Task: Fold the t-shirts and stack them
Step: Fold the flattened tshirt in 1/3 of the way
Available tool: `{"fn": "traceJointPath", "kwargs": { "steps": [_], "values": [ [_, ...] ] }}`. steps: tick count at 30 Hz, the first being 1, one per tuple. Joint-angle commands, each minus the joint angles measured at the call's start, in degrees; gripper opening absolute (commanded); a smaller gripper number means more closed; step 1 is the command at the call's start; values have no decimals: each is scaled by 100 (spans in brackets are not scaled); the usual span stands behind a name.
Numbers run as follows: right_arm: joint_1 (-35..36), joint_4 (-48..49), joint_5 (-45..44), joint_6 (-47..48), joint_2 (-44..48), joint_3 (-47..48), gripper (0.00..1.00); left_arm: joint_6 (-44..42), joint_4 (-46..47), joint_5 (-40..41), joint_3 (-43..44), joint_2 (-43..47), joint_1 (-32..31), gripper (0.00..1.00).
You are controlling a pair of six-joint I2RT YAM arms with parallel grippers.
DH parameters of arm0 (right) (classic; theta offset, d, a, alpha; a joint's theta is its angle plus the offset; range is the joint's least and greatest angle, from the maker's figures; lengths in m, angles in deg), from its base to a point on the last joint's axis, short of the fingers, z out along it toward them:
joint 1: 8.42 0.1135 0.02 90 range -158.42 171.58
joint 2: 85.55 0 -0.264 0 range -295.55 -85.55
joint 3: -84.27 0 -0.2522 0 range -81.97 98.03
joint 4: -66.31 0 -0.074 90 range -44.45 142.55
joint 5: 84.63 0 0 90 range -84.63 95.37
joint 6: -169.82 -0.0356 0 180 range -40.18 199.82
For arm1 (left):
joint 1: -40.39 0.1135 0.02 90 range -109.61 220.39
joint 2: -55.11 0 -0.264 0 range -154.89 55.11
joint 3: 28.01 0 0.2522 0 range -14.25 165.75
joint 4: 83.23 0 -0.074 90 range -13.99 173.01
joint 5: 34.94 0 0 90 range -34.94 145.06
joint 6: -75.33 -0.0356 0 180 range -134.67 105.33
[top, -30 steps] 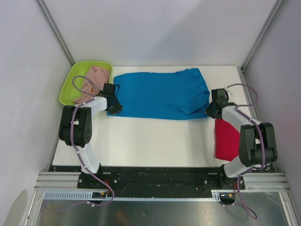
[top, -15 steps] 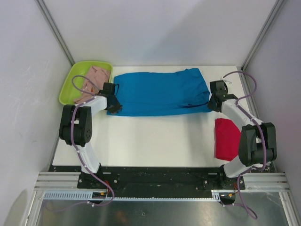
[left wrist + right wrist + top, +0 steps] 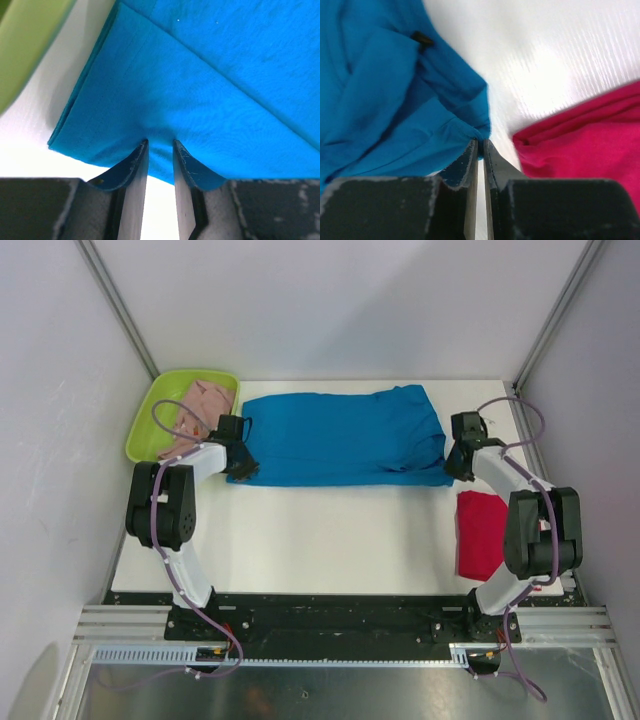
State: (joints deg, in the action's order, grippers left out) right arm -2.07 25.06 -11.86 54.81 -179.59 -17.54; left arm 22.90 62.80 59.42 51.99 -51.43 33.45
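Observation:
The bright blue t-shirt (image 3: 340,438) lies folded lengthwise across the back of the table. My left gripper (image 3: 243,470) is part open over its near left edge; in the left wrist view the blue cloth (image 3: 200,90) lies flat beneath the parted jaws of that gripper (image 3: 160,146). My right gripper (image 3: 452,468) is shut on the shirt's near right corner, and the right wrist view shows that gripper (image 3: 481,143) pinching the blue cloth (image 3: 380,100). The folded red t-shirt (image 3: 482,533) lies at the right front, also in the right wrist view (image 3: 580,145). The pale pink t-shirt (image 3: 205,405) lies in the tray.
The lime-green tray (image 3: 150,412) stands at the back left corner, right beside the left gripper; its rim shows in the left wrist view (image 3: 25,45). Grey walls and frame posts close in the table on three sides. White table (image 3: 330,535) lies in front of the blue shirt.
My right gripper has moved back and slightly right with the blue shirt's corner, pulling the loose right flap flat and straightening the near edge. The left gripper has barely moved.

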Motion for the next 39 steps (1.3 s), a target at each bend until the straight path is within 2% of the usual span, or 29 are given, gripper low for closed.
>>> {"fn": "traceJointPath", "kwargs": {
  "steps": [1, 6, 8, 14, 22, 29, 39],
  "values": [
    [-469, -350, 418, -308, 303, -369, 13, -19, -231, 402, 2, -234, 131, 32],
    [-584, -461, 926, -420, 566, -732, 34, -41, -251, 409, 3, -204, 130, 33],
    [-589, -442, 997, -464, 794, -781, 36, -32, -250, 380, 10, -206, 127, 33],
    [-32, -19, 863, -478, 1188, -612, 22, -21, -248, 330, 21, -189, 131, 33],
    [742, 511, 844, -608, 104, -265, 13, -26, -254, 263, 95, -191, 131, 33],
    [966, 1040, 849, -606, -556, -159, 13, -21, -258, 226, 104, -223, 131, 33],
    [1119, 1226, 773, -656, -773, -69, 23, -41, -253, 255, 101, -214, 131, 33]
  ]
}}
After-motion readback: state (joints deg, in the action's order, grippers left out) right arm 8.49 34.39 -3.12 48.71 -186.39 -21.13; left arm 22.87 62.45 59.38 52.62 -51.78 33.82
